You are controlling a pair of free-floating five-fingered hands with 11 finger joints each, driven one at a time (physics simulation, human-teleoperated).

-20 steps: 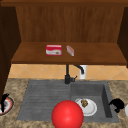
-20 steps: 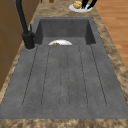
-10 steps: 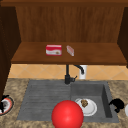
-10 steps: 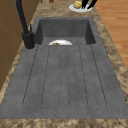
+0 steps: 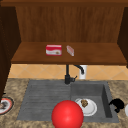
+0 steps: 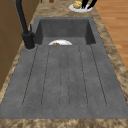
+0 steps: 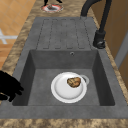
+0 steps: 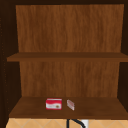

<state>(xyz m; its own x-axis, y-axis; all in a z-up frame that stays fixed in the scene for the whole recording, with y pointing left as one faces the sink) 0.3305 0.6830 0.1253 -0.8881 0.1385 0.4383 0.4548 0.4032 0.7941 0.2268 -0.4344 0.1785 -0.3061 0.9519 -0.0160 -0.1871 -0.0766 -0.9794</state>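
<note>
The right robot hand (image 5: 117, 105) hovers with fingers curled and holding nothing at the sink's (image 5: 107, 100) 3 o'clock rim, just above the desk (image 5: 120, 87); the left robot hand (image 7: 52, 2) hangs over a red-rimmed plate (image 5: 6, 105) at the sink's 9 o'clock, finger state indeterminate. Nearest the right robot hand is the white plate (image 7: 68, 87) carrying a yellow food piece (image 7: 74, 82) on the counter right of the sink. Risk assessment: a low approach would strike the basin wall, and tilting the plate would shed the food.
</note>
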